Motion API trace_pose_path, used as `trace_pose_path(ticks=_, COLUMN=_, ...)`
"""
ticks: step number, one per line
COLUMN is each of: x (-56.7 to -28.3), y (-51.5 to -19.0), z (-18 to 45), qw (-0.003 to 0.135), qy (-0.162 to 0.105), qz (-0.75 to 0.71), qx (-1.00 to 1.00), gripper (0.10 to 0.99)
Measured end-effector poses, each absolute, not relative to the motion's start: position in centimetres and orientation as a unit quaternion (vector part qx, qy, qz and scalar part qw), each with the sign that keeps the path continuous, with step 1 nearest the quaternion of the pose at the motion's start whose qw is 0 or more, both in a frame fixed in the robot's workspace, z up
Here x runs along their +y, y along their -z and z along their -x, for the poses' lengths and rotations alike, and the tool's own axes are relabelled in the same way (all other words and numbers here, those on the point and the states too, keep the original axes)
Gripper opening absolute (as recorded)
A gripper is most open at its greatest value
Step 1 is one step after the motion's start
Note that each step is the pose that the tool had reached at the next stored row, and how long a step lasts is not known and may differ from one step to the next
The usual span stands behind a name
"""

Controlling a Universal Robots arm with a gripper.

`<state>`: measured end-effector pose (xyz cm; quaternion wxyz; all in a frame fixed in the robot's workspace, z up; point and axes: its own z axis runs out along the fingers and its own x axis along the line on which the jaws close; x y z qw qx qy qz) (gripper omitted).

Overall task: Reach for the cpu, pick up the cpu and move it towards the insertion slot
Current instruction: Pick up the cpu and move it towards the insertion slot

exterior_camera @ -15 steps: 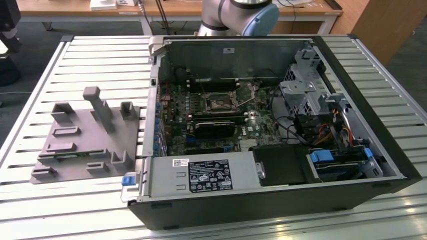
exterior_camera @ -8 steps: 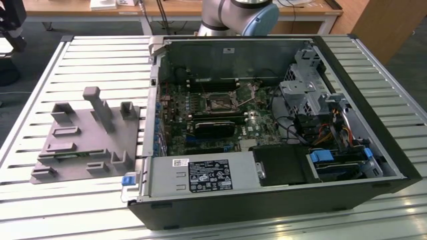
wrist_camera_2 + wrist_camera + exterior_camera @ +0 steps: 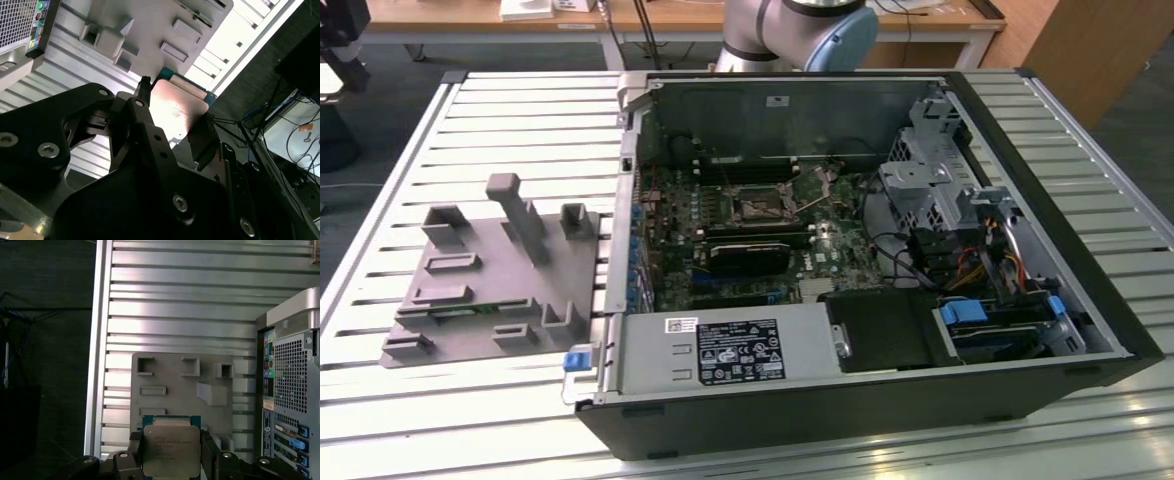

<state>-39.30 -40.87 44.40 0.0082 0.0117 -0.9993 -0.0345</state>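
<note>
The hand [image 3: 171,452] is grasping the cpu [image 3: 170,447] above the grey fixture [image 3: 165,377].

In both wrist views the cpu is sitting between the two black fingers [image 3: 145,107], which are pressing on its opposite edges, with its silvery top facing the camera. It is hanging over the fixture on the slatted table [image 3: 175,305]. In the exterior view the insertion slot [image 3: 758,203] is lying inside the open computer case [image 3: 854,400].

1. An open computer case [image 3: 881,400] lies on a slatted metal table [image 3: 520,110], its motherboard [image 3: 761,235] exposed.
2. A power supply [image 3: 720,352] sits at the case's near edge.
3. A grey fixture [image 3: 487,285] rests on the table at the exterior view's left, beside the case.
4. Coloured ports [image 3: 292,432] line the case's rear panel.
</note>
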Motion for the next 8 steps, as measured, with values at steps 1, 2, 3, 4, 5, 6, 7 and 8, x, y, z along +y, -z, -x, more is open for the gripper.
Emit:
trace_pose_path(ticks=1, x=-40.87, y=-44.47, z=39.18, qw=0.008, qy=0.034, qz=-0.012, qx=-0.999, gripper=0.545)
trace_pose_path(ticks=2, x=-40.87, y=-44.53, z=39.05, qw=0.008, qy=0.034, qz=-0.012, qx=-0.999, gripper=0.545)
trace_pose_path(ticks=3, x=-40.87, y=-44.58, z=38.92, qw=0.008, qy=0.034, qz=-0.012, qx=-0.999, gripper=0.545)
trace_pose_path(ticks=4, x=-40.87, y=-44.65, z=38.79, qw=0.008, qy=0.034, qz=-0.012, qx=-0.999, gripper=0.545)
trace_pose_path(ticks=5, x=-40.87, y=-44.72, z=38.69, qw=0.008, qy=0.035, qz=-0.012, qx=-0.999, gripper=0.545)
trace_pose_path(ticks=6, x=-40.87, y=-44.78, z=38.60, qw=0.008, qy=0.035, qz=-0.012, qx=-0.999, gripper=0.545)
trace_pose_path(ticks=7, x=-40.87, y=-44.83, z=38.50, qw=0.008, qy=0.035, qz=-0.012, qx=-0.999, gripper=0.545)
trace_pose_path(ticks=8, x=-40.87, y=-44.87, z=38.40, qw=0.008, qy=0.035, qz=-0.012, qx=-0.999, gripper=0.545)
